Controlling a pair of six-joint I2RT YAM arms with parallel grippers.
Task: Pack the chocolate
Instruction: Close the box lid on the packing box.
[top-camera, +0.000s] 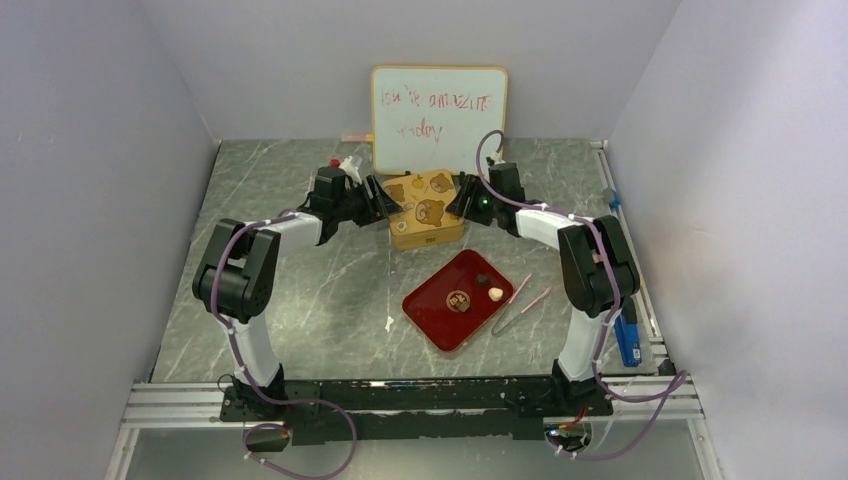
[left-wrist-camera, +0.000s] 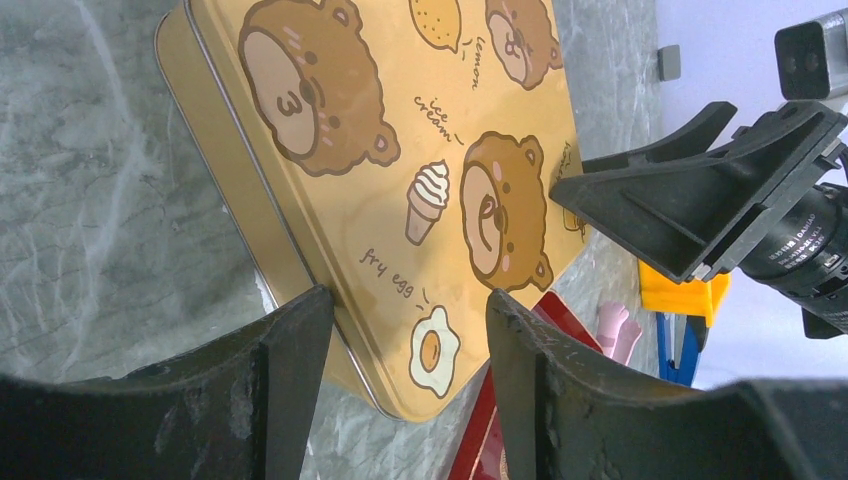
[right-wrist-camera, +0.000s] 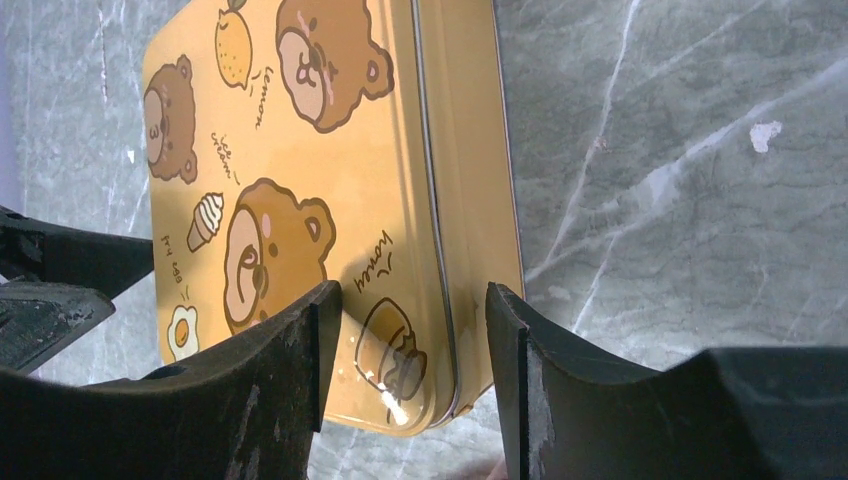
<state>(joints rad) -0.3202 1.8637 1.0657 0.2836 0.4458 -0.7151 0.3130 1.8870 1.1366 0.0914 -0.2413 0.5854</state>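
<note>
Whiteboard (top-camera: 438, 105), far edge of table (top-camera: 300, 290): faint red handwriting, apparently "You're amazing today" | Tin lid (left-wrist-camera: 400, 130): "lemon" beside lemon, "ice cream" beside cone, "fry egg" beside egg, "honey" beside jar | Camera lens (left-wrist-camera: 800, 250): white print, unreadable

From above, the chocolates (top-camera: 482, 279) on the tray (top-camera: 430, 312) are too small to tell their shapes. The tin (top-camera: 428, 210) has its lid on, hiding the inside; the arms (top-camera: 345, 200) cover its 9 and 3 o'clock edges. The whiteboard (top-camera: 438, 105) writing is too faint to read fully. In the left wrist view the tin runs off at 12 o'clock, and the left fingers (left-wrist-camera: 290, 380) hide most of the tray and tweezers (left-wrist-camera: 615, 330) at 5 o'clock.
</note>
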